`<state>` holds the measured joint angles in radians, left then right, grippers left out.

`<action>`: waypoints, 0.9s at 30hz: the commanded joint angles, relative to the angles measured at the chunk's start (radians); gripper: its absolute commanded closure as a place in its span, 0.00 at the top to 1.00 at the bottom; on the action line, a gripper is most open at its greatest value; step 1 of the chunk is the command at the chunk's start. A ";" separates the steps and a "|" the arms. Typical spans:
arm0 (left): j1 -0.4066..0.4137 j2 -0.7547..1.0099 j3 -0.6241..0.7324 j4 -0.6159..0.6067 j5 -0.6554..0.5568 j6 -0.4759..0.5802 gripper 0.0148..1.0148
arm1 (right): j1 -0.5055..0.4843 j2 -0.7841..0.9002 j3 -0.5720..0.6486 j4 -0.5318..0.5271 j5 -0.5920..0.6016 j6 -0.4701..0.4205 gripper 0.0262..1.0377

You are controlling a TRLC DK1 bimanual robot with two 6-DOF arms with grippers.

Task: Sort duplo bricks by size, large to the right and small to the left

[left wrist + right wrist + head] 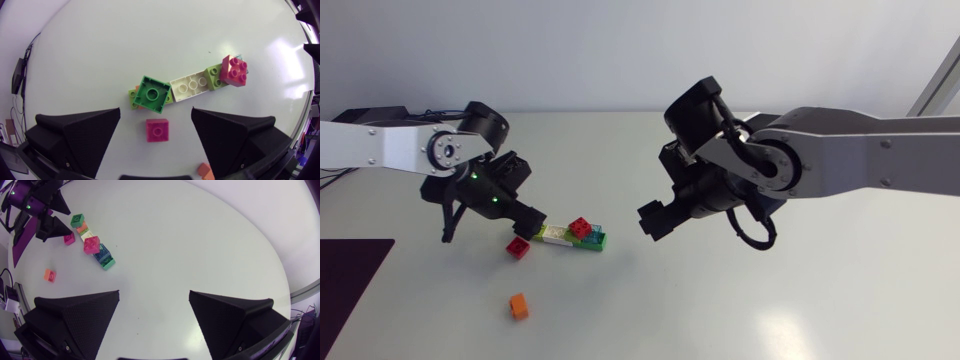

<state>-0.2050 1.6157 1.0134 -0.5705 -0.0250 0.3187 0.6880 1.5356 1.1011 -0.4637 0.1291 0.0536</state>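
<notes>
A row of joined bricks (pixel 570 236) lies mid-table: a green square brick (pixel 151 94), a long white brick (pixel 190 86), a lime piece (pixel 216 77) and a red brick (pixel 234 71) on top at the far end. A small red brick (pixel 157 130) lies alone just short of the row, on the table between the spread fingers of my left gripper (pixel 156 111). That gripper (pixel 508 210) hovers open above it. A small orange brick (pixel 518 306) sits nearer the front. My right gripper (pixel 655 222) hangs open right of the row, with nothing between its fingers (pixel 80 315).
A dark mat (pixel 345 280) covers the table's front left corner. The right wrist view shows the brick row (pixel 95 247) and my left gripper (pixel 47 215) far ahead across bare white table.
</notes>
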 commanded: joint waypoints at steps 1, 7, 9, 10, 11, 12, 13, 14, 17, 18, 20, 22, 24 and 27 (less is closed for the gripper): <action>0.012 -0.079 -0.016 0.000 0.010 0.013 0.97 | 0.008 -0.012 -0.035 0.005 -0.003 0.017 0.97; 0.047 0.070 0.221 -0.029 0.014 -0.036 0.97 | 0.008 -0.014 -0.040 0.007 -0.003 0.018 0.97; 0.039 0.162 0.295 -0.031 0.014 -0.056 0.97 | 0.008 -0.012 -0.044 0.008 -0.003 0.018 0.97; 0.035 0.205 0.323 -0.031 0.014 -0.059 0.97 | 0.007 -0.012 -0.047 0.008 -0.003 0.017 0.97; 0.033 0.243 0.347 -0.032 0.010 -0.061 0.97 | 0.004 -0.012 -0.052 0.008 -0.003 0.017 0.97; 0.035 0.276 0.366 -0.034 0.004 -0.063 0.97 | 0.001 -0.012 -0.055 0.010 -0.003 0.014 0.97; 0.036 0.296 0.376 -0.032 0.002 -0.064 0.97 | -0.004 -0.012 -0.058 0.010 -0.003 0.012 0.97; 0.039 0.308 0.381 -0.034 0.002 -0.063 0.97 | -0.008 -0.014 -0.061 0.010 -0.003 0.011 0.97; 0.049 0.331 0.364 -0.032 -0.006 -0.059 0.97 | -0.018 -0.014 -0.067 0.013 -0.003 0.003 0.97; 0.053 0.332 0.352 -0.029 -0.016 -0.056 0.97 | -0.019 -0.014 -0.070 0.017 -0.003 0.002 0.97; 0.067 0.334 0.321 -0.008 -0.023 -0.049 0.97 | -0.019 -0.012 -0.075 0.023 -0.003 0.005 0.97; 0.088 0.332 0.295 0.017 -0.026 -0.040 0.97 | -0.012 -0.012 -0.079 0.028 -0.003 0.011 0.97; 0.110 0.325 0.271 0.031 -0.027 -0.026 0.97 | -0.002 -0.014 -0.084 0.030 -0.003 0.015 0.97; 0.131 0.300 0.212 0.055 -0.027 0.008 0.97 | 0.007 -0.022 -0.089 0.028 -0.003 0.018 0.97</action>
<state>-0.0895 1.9354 1.2789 -0.5205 -0.0479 0.2962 0.6842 1.5337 1.0382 -0.4385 0.1291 0.0563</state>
